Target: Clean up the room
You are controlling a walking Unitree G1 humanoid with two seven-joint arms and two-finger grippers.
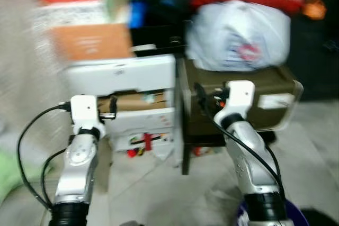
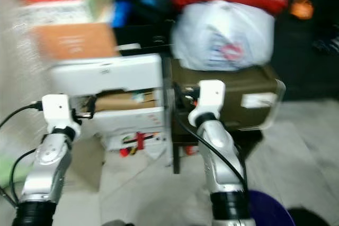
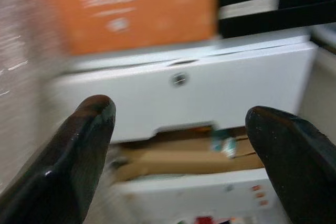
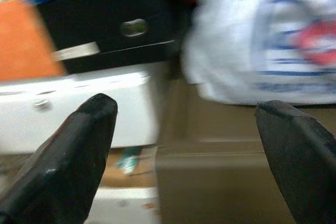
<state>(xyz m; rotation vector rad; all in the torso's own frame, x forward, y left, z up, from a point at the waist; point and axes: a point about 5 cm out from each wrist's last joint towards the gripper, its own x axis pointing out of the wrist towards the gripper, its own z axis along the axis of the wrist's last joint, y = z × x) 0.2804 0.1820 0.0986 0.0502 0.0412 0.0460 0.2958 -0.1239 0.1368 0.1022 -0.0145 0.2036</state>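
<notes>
Your left gripper (image 3: 181, 145) has its fingers spread wide and holds nothing. It is raised in front of the white drawer unit (image 1: 124, 75), aimed at the gap under the top drawer front where brown cardboard (image 3: 184, 158) shows. Your right gripper (image 4: 189, 150) is likewise spread and empty, raised before the olive box (image 1: 238, 96) and pointing at the seam between that box and the drawer unit.

No single item is yet marked out for pickup. The clutter you must clear lies ahead: a white bag (image 1: 238, 35) rests on top of the olive box, small red items (image 1: 145, 144) sit low at the foot of the drawer unit, and red, orange and blue goods are stacked behind.

Judged hazards from this position:

- All four views are blurred, which suggests the body or head is in motion. Reaching now risks a misplaced grasp. Let the picture settle first.
- Both grippers are near the furniture fronts. A further step forward could drive the fingers into the drawer front or the box.
- The white bag looks soft and loosely seated. A knock on the box could tip it off.
- The stack behind appears unstable; pulling a lower item could bring down the rest.
- Cables (image 1: 32, 141) loop beside each arm and could snag on a drawer edge.
</notes>
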